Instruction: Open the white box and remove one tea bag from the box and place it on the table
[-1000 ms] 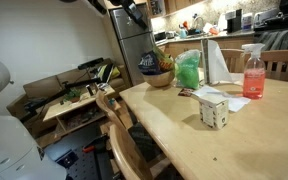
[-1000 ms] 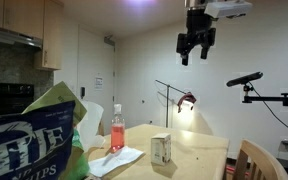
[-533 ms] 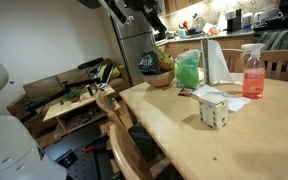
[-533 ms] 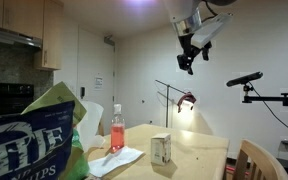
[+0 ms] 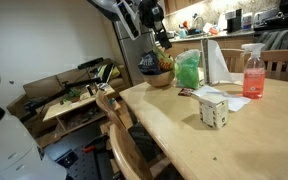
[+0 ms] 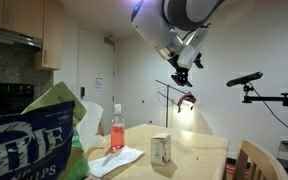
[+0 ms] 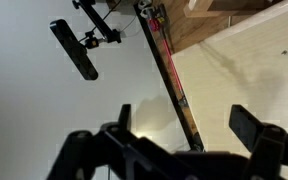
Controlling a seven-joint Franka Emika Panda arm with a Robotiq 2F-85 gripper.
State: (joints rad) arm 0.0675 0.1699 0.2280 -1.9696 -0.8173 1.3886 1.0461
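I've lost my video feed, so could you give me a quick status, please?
Gripper open, empty, high up, apart from white box. Box upright on table, untouched. Nothing over it.

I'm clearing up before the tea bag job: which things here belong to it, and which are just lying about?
Job: white box, table, open gripper.
Lying about: spray bottle, green bag, bowl, paper sheets, chip bag.

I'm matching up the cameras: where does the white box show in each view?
Exterior view: the white box sits right of centre.
Exterior view: the white box sits low, near centre.
Wrist view: not in it.
Shared landmark: the pink spray bottle, in both exterior views.
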